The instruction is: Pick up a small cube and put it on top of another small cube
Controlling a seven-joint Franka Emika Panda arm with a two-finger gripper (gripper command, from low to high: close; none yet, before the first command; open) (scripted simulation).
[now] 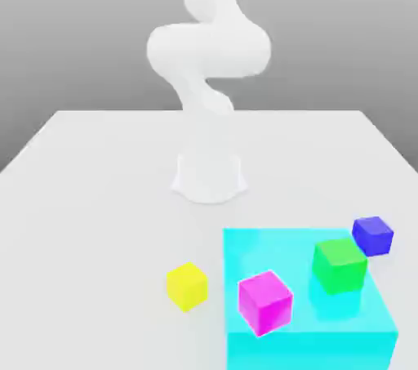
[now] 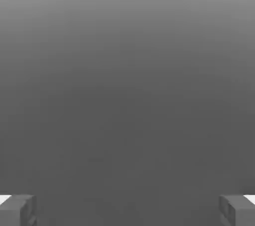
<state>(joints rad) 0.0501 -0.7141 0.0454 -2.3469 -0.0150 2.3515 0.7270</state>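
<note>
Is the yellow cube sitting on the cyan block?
No, the yellow cube rests on the table beside the cyan block.

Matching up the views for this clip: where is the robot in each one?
Exterior view: the white arm rises from its base at upper centre, behind the cubes.
Hand view: the open claw, its two fingers far apart near opposite edges.
Shared landmark: probably the grey backdrop, behind the robot in both.
</note>
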